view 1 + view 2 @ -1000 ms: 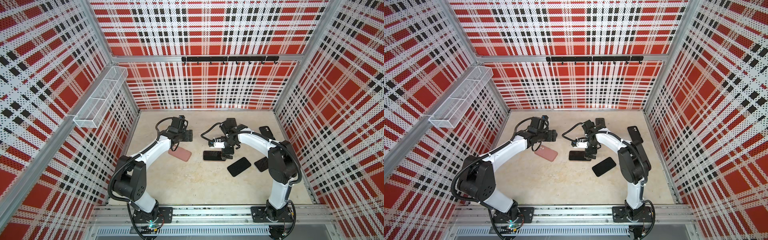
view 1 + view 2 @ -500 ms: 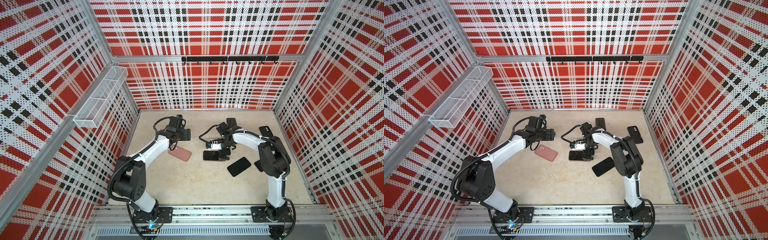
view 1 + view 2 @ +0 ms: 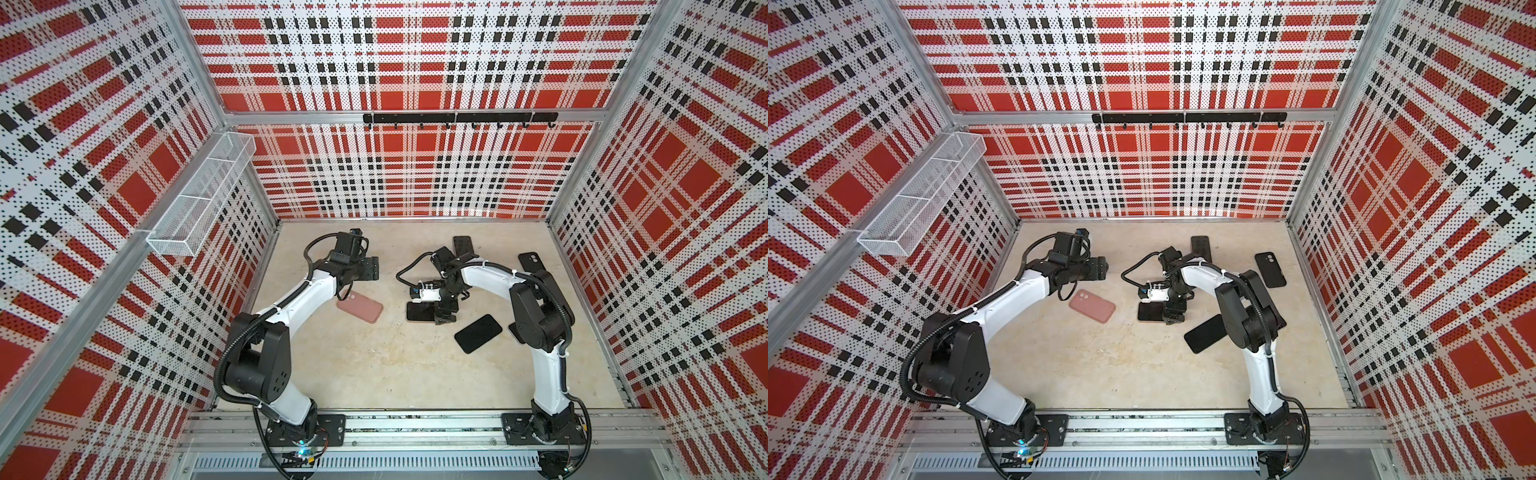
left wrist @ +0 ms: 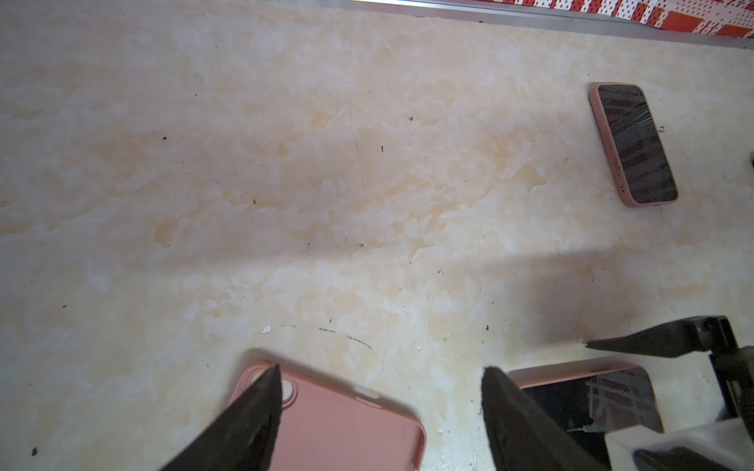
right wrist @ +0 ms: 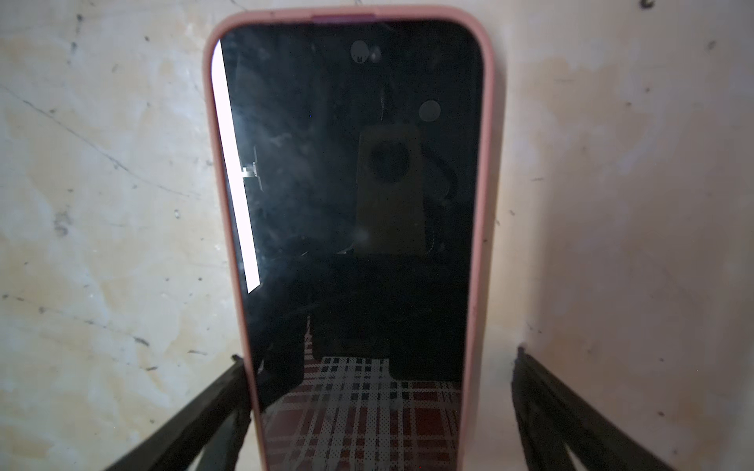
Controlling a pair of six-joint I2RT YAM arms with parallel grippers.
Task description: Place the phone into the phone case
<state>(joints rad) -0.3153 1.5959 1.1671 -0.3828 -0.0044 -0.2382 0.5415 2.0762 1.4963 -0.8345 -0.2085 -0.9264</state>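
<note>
One dark phone (image 3: 478,333) is lying flat nearest to me on the table (image 3: 374,374). Just behind it, the right gripper (image 5: 379,359) is pointing down over the phone (image 5: 351,183). Its jaws are spread wide on both sides of one end and are holding nothing. One finger is almost touching the edge, and the other is standing apart. This phone is lying screen up, and a pink case (image 5: 486,163) is showing as a rim all around it. So I am judging that it is already seated, or nearly. Whether every corner is pressed in, I cannot tell.

Beside it, toward the other arm, a second case (image 3: 359,306) is lying back up. The left gripper (image 4: 380,368) is hovering above it with parted jaws, also gripping nothing. I cannot tell if this case is empty. At the back, a black case (image 3: 532,264) is waiting untouched.
</note>
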